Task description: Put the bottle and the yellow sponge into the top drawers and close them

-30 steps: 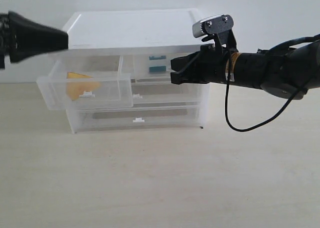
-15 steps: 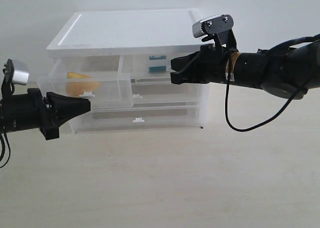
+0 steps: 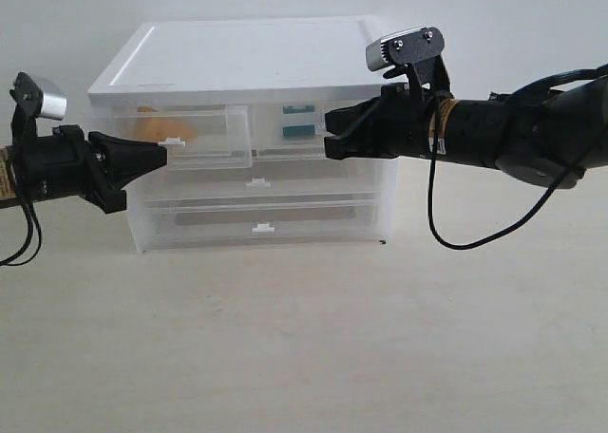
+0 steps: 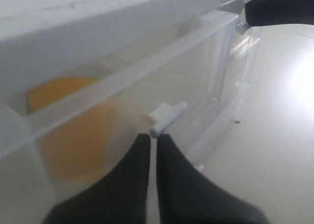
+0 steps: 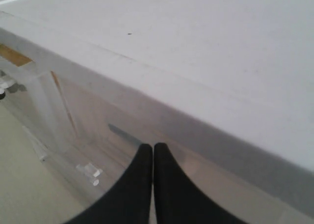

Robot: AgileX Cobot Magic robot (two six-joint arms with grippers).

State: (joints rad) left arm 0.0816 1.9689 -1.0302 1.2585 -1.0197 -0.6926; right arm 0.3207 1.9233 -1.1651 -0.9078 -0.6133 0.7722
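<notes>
Plastic cabinet (image 3: pixel 256 58), matte white top, upper centre; two translucent top drawers (image 3: pixel 214 134), two wide drawers (image 3: pixel 261 219) beneath; one yellow foam sponge (image 3: pixel 163 126) shows through the left drawer, one stubby teal bottle (image 3: pixel 298 129) through the right; left gripper (image 3: pixel 165 154), jaws together, touches the left white handle (image 3: pixel 172 141); right gripper (image 3: pixel 331 145), jaws together, at the right front.

You have a pale beige, wood-grained tabletop (image 3: pixel 304 338) running from the near edge back to a white wall (image 3: pixel 494 25). Standing directly on it, on the far side and a little left of centre, is a translucent plastic drawer cabinet (image 3: pixel 252 53) with a flat white top. Its base sits flat on the surface. It has two half-width top drawers (image 3: pixel 209 134) above two full-width drawers (image 3: pixel 261 205). The left top one juts slightly nearer than the right.
</notes>
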